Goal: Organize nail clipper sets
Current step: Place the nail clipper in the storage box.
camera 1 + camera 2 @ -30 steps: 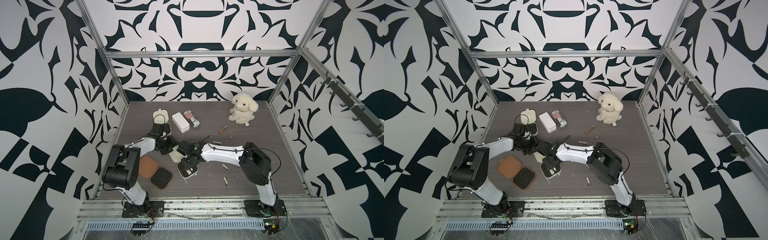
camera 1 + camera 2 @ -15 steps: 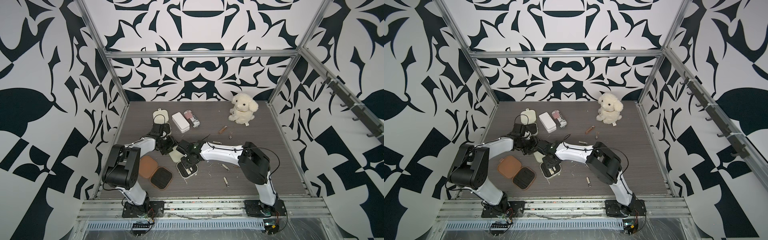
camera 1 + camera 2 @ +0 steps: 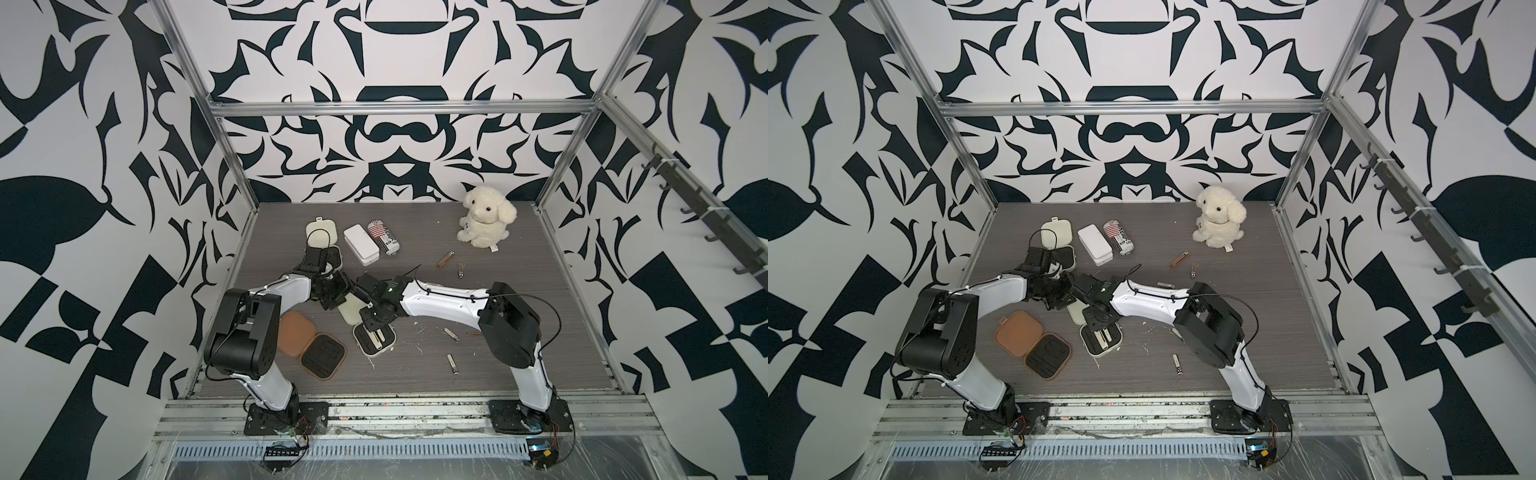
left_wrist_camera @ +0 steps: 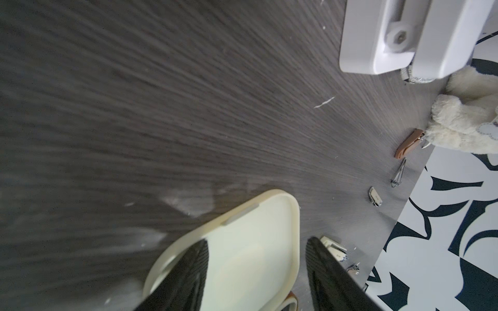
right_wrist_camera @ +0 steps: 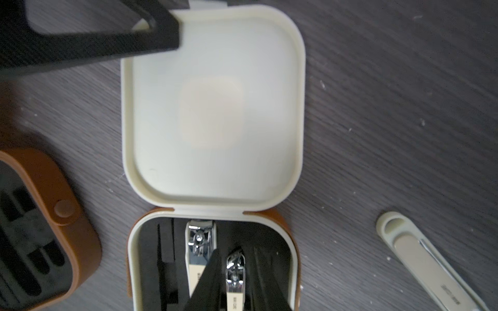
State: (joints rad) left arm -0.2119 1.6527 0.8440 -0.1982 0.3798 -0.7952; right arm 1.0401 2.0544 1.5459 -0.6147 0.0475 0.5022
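The open cream case (image 3: 376, 352) is lying on the bench (image 3: 415, 386) just beside the tan-brown case (image 3: 296, 334), on that case's side toward the right arm. Its lid (image 5: 213, 107) is folded back and its black foam tray (image 5: 149, 242) is facing up. The left tool (image 4: 256, 242) is standing part open at the lid, with its two ribbed fingers wide apart. The right tool (image 3: 373, 330) is reaching down into the tray, where two metal clippers (image 5: 200, 242) are sitting side by side. A black finger is standing between them, but I cannot tell whether the tool is pinching one or only resting beside it. The case is looking light, hard-shelled and smooth, so it is likely to slide if pushed. The raised rim of the lid, away from the thin hinge, is seeming the soundest hold. The clippers are looking small, stiff and slick, and are probably best taken across their narrow sides at mid-length. A cream-handled clipper (image 5: 431, 269) is lying loose on the far side of the cream case from the tan-brown case. A second cream case (image 3: 320, 230) is sitting well apart from the tan-brown case, toward the back wall. Small print is running along the clipper bodies, too blurred to read.
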